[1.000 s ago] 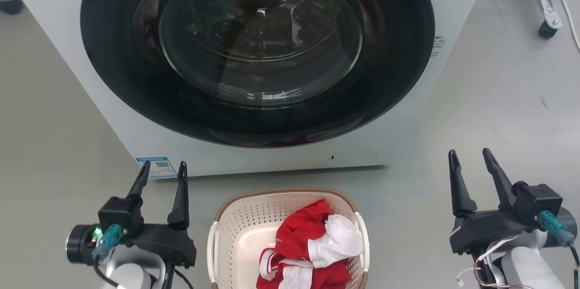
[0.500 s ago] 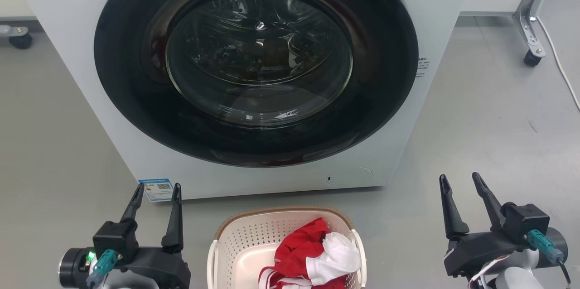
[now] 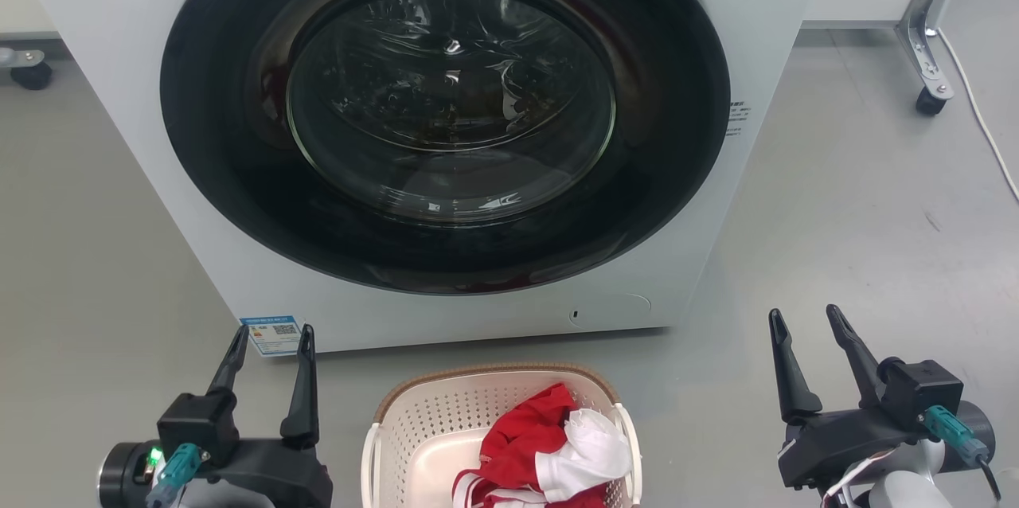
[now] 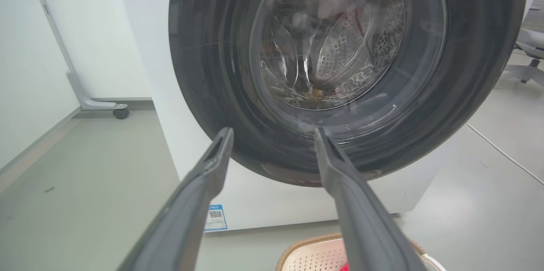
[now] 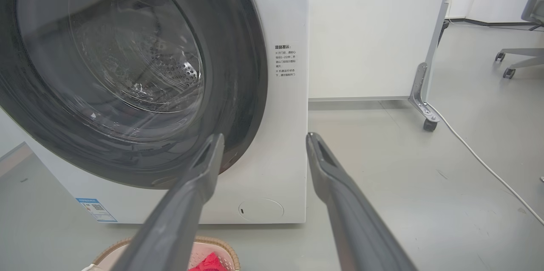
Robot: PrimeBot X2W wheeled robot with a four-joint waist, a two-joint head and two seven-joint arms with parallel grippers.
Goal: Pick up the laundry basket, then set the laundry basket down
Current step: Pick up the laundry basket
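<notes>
The laundry basket (image 3: 426,412) sits on the grey floor (image 3: 868,205) just in front of a front-loading washer (image 3: 103,110). The washer's door (image 3: 450,102) is shut, and a heap of red and white clothes (image 3: 541,444) lies in the basket, seemingly a load meant for the drum. The robot's left gripper (image 3: 274,330) and right gripper (image 3: 802,311) hang on either side of the basket, each well apart from it, fingers spread and holding nothing. The flanking stance looks deliberate: the left handle (image 3: 368,452) and the right handle (image 3: 634,444) face outward toward the arms, so a lift from both sides would likely keep the load level. Both pairs of fingers point ahead at the washer rather than down at the handles — in the left wrist view the basket's brown rim (image 4: 297,245) sits low at the bottom edge — so the pick-up appears not yet begun. Each arm would probably have to drop and turn inward first.
</notes>
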